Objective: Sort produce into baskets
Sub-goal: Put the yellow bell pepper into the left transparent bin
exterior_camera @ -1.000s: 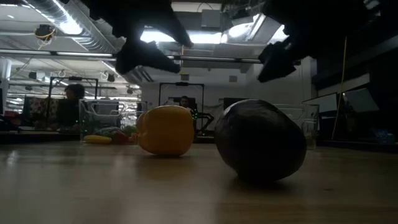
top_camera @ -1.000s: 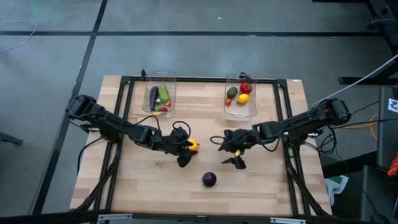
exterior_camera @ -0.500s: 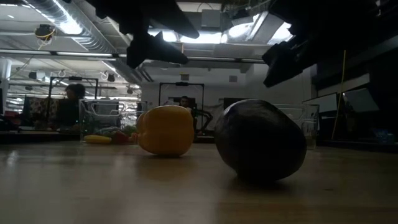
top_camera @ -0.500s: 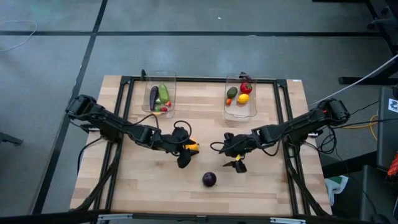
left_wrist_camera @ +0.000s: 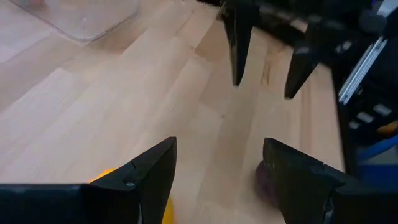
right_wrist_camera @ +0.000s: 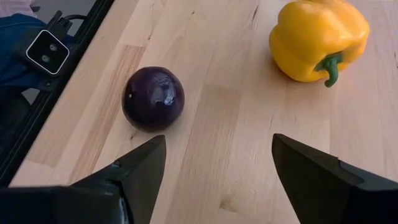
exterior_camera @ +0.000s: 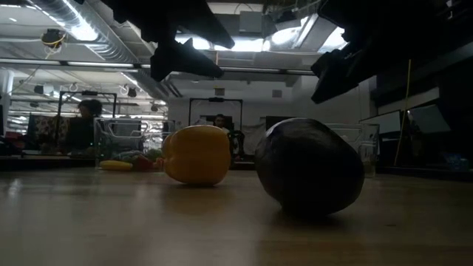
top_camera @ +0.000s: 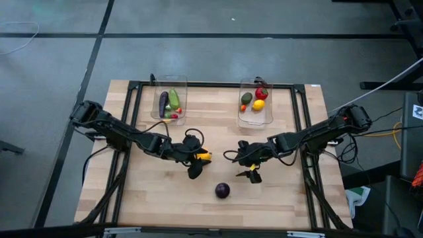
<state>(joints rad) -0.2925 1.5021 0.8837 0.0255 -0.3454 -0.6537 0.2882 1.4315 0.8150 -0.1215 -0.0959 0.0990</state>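
Note:
A yellow pepper (top_camera: 205,157) and a purple round piece (top_camera: 223,190) lie on the wooden table; both also show in the low view, the pepper (exterior_camera: 196,154) and the purple piece (exterior_camera: 310,166). My left gripper (top_camera: 197,160) is open and hovers over the pepper, which peeks out under one finger in the left wrist view (left_wrist_camera: 163,210). My right gripper (top_camera: 242,165) is open and empty, above the table to the right of the pepper and beyond the purple piece (right_wrist_camera: 153,98). Two clear baskets, the left (top_camera: 170,84) and the right (top_camera: 255,120), stand at the far side with produce inside.
The left basket holds an eggplant (top_camera: 162,101), a cucumber (top_camera: 174,99) and small red pieces. The right basket holds a tomato (top_camera: 262,93), an avocado (top_camera: 246,98) and a lemon (top_camera: 258,104). Black frame rails (top_camera: 301,125) run along the table's sides. The two grippers face each other closely.
My left gripper has shifted a little over the yellow pepper and risen slightly. My right gripper has moved a little toward the near edge and the purple piece. Both have stayed open, and the produce has kept its place.

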